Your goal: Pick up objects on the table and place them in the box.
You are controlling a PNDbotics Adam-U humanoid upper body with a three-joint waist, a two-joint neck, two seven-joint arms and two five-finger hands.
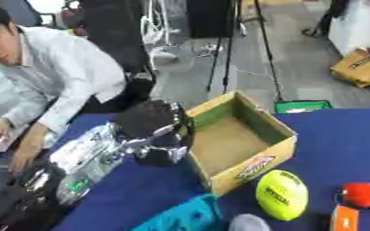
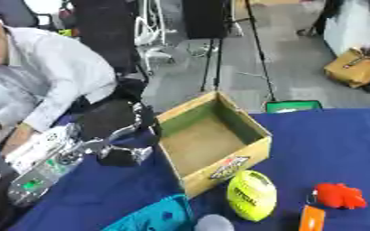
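Observation:
An open cardboard box (image 1: 251,168) stands on the blue table (image 1: 338,135), tilted askew, with nothing showing inside. My left arm, silver and black, comes in from the left, and its black hand (image 1: 147,119) hovers just left of the box's left wall; the blur hides how its fingers stand. In front of the box lies a yellow-green ball (image 1: 282,194). A red object (image 1: 367,195) and an orange one (image 1: 344,219) lie at the lower right. A teal item (image 1: 180,216) and a grey rounded thing (image 1: 247,223) sit at the bottom edge. My right hand does not show.
Beyond the table's far edge are a green-rimmed thing (image 1: 302,106) on the floor, a brown carton (image 1: 362,67) at the upper right, and black stands. Dark gear (image 1: 14,203) crowds the table's lower left corner.

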